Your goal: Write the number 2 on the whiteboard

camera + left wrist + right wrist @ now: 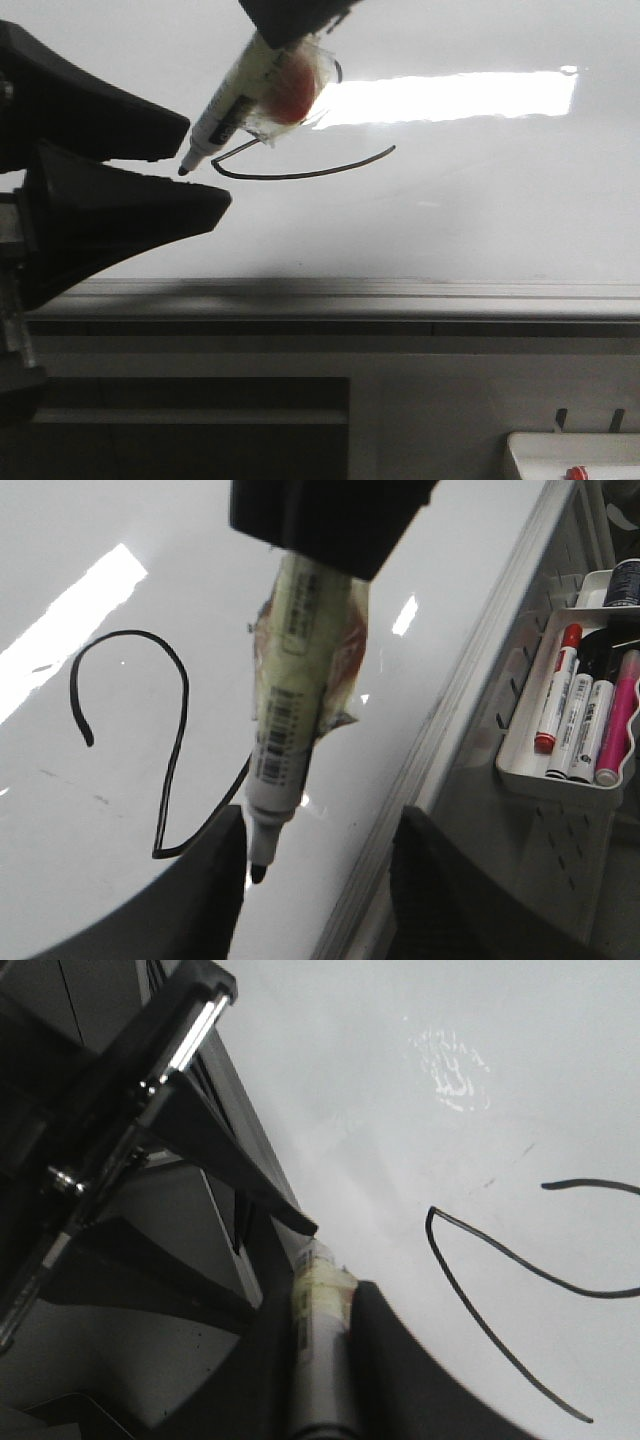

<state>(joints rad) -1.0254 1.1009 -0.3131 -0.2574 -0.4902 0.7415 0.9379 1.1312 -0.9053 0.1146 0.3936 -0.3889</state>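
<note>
Judging from the closed curl, pointed corner and long base stroke, the number 2 [150, 750] is taken as complete on the whiteboard [480, 220], while the marker [285, 740] is gripped in the right gripper [322, 1360] just off the surface, and the left gripper [200, 165] jaws are parted, empty.

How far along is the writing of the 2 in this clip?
Done: the number 2 looks complete on the whiteboard, with curl, left corner and base stroke. In hand: the right hand grips the marker, whose tip appears just off the stroke. Left: likely only withdrawing. The left hand is open, near the tip.
</note>
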